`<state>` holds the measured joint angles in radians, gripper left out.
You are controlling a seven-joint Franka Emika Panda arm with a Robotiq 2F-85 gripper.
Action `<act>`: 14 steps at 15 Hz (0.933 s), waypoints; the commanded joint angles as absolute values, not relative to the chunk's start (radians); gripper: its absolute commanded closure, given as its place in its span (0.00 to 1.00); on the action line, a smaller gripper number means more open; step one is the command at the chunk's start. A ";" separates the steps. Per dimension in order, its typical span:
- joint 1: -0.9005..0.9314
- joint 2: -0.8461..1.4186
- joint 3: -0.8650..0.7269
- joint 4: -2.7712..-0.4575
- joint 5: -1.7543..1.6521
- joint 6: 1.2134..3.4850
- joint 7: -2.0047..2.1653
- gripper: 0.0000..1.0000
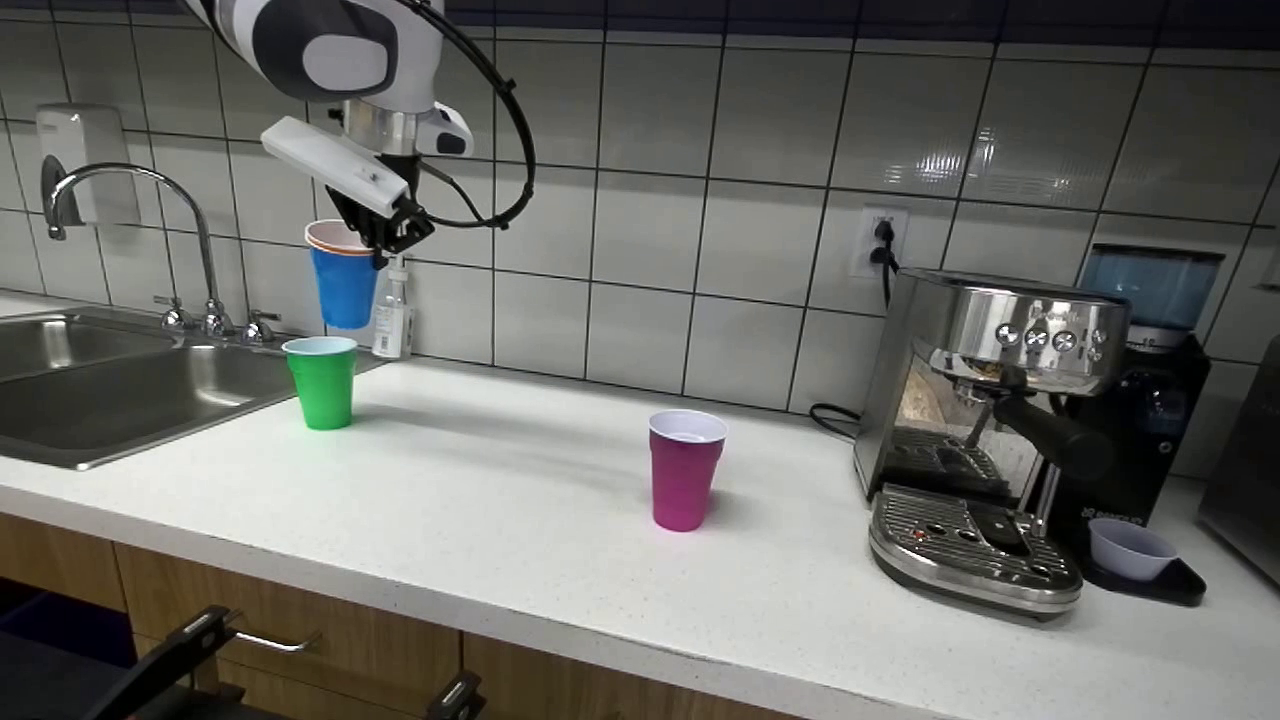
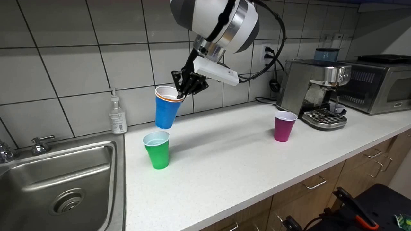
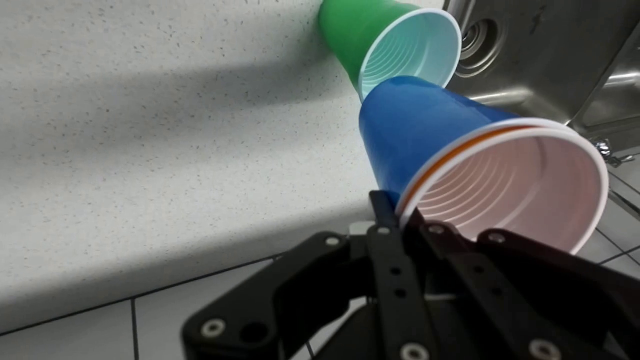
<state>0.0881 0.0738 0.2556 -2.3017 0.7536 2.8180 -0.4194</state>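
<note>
My gripper (image 1: 380,258) is shut on the rim of two nested cups, a blue cup (image 1: 345,290) with an orange-rimmed cup (image 3: 510,190) inside it. The orange-rimmed cup's inside is pale pink, and its outside is mostly hidden. The blue cup (image 2: 167,110) hangs slightly tilted in the air, its bottom a little above the rim of a green cup (image 2: 157,152). A small gap shows between them in both exterior views. The green cup (image 3: 350,30) stands upright on the counter, open side up. A magenta cup (image 1: 685,480) stands upright farther along the counter.
A steel sink (image 2: 118,179) with a faucet (image 1: 205,250) borders the counter (image 1: 480,520). A soap bottle (image 2: 118,117) stands by the tiled wall. An espresso machine (image 1: 900,400), a grinder (image 1: 1150,430) and a microwave oven (image 2: 382,83) stand at the far end.
</note>
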 commanded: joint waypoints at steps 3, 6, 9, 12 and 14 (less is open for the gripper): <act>0.098 0.070 0.271 -2.296 0.786 2.803 -0.459 0.99; 0.102 0.075 0.273 -2.292 0.791 2.795 -0.460 0.99; 0.104 0.079 0.276 -2.289 0.800 2.795 -0.464 0.99; 0.107 0.077 0.279 -2.287 0.803 2.798 -0.462 0.99; 0.108 0.077 0.283 -2.288 0.798 2.800 -0.458 0.99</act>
